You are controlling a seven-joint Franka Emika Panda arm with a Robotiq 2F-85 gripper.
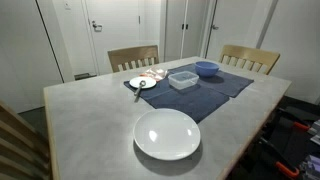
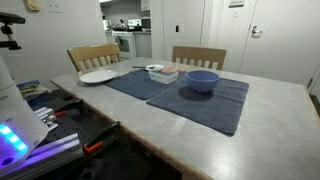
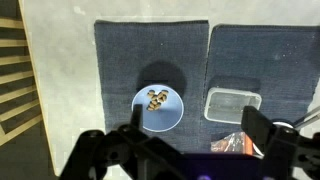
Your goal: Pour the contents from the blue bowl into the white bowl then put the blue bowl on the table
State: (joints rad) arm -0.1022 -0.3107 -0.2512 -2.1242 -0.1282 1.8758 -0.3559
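Wrist view looks straight down past your hand (image 3: 193,130), which hangs above the blue bowl (image 3: 158,108). Its two fingers (image 3: 132,135) are spread wide apart and nothing sits between them. Below, the blue bowl stands upright on a dark blue mat (image 3: 120,50), and a few small brownish pieces (image 3: 157,99) lie in its bottom. Just beside the bowl, on the neighbouring mat, you have a square translucent container (image 3: 232,104). On the other side of the bowl, past the mat's edge, comes the bare pale grey table (image 3: 60,60), then the wooden slats of a chair (image 3: 12,95).

In an exterior view a large white dish (image 1: 167,134) lies on the bare table, well apart from the blue bowl (image 1: 207,68) and nearer the camera. The container (image 1: 183,79) stands between the bowl and a small white plate (image 1: 142,83). Both exterior views show you the bowl upright on its mat with nothing touching it.
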